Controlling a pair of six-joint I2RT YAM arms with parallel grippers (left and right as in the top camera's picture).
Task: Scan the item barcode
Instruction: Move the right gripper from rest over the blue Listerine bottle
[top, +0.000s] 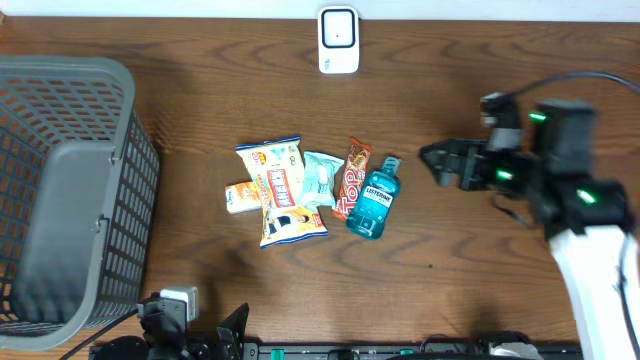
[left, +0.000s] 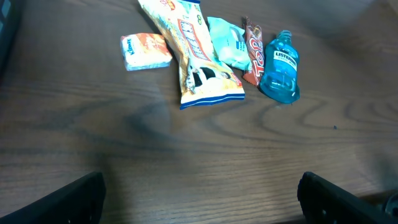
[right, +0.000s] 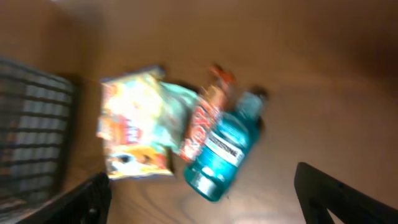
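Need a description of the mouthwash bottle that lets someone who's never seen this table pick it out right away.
On the brown wooden table, right of the grey basket, a few packets lie mid-table. The mouthwash bottle is at their right end, beside the red candy bar. It is the only bottle: blue liquid, blue cap, lying on its side among flat wrappers.

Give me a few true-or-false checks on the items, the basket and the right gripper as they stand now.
1. The mouthwash bottle lies on its side on the table. True.
2. The snack bag is inside the basket. False: it lies on the table among the other items.
3. The right gripper is shut on the mouthwash bottle. False: it is open, apart from the bottle, and holds nothing.
4. The candy bar lies between the teal packet and the mouthwash bottle. True.
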